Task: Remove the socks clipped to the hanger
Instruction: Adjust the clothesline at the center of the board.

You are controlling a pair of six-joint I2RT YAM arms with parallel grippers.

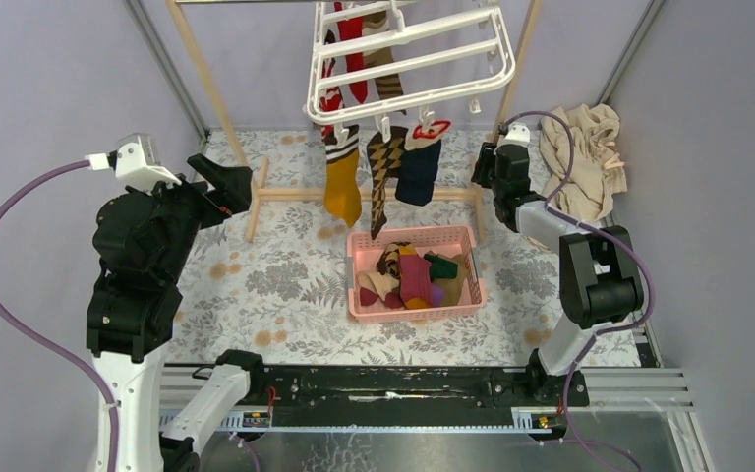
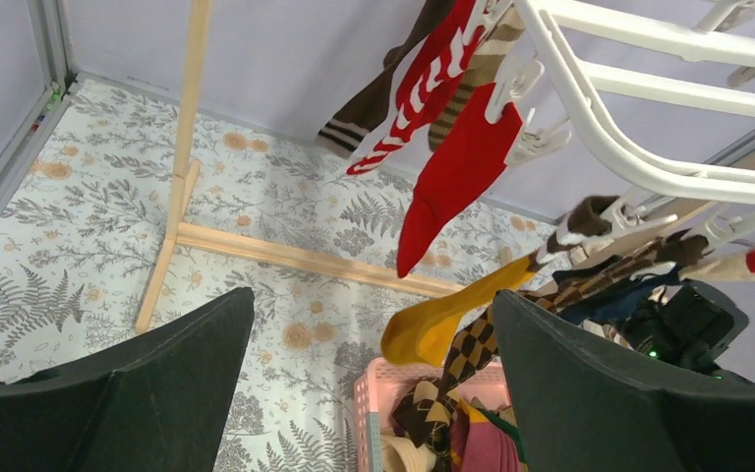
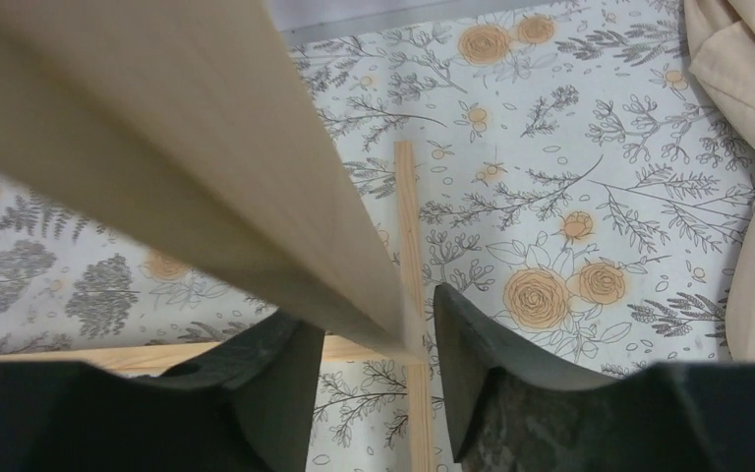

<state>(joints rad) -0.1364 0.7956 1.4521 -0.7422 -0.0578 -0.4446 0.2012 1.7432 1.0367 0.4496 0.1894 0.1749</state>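
The white hanger [image 1: 408, 61] hangs tilted at the top centre, above the pink basket. A yellow sock [image 1: 343, 185], a brown checked sock [image 1: 383, 175] and a navy sock [image 1: 419, 169] dangle from its front clips. Red and striped socks [image 1: 354, 49] hang further back. My left gripper [image 1: 228, 187] is open to the left of the socks, holding nothing. The left wrist view shows the hanger [image 2: 590, 133], a red sock [image 2: 457, 172] and the yellow sock [image 2: 442, 320] ahead of it. My right gripper [image 1: 485, 167] is open, its jaws close beside the wooden pole [image 3: 157, 147].
A pink basket [image 1: 354, 277] holding several loose socks sits on the floral mat under the hanger. The wooden pole frame [image 1: 206, 84] stands around the hanger, with a floor bar [image 1: 295, 195] behind the basket. A beige cloth [image 1: 585, 157] lies bunched at the back right.
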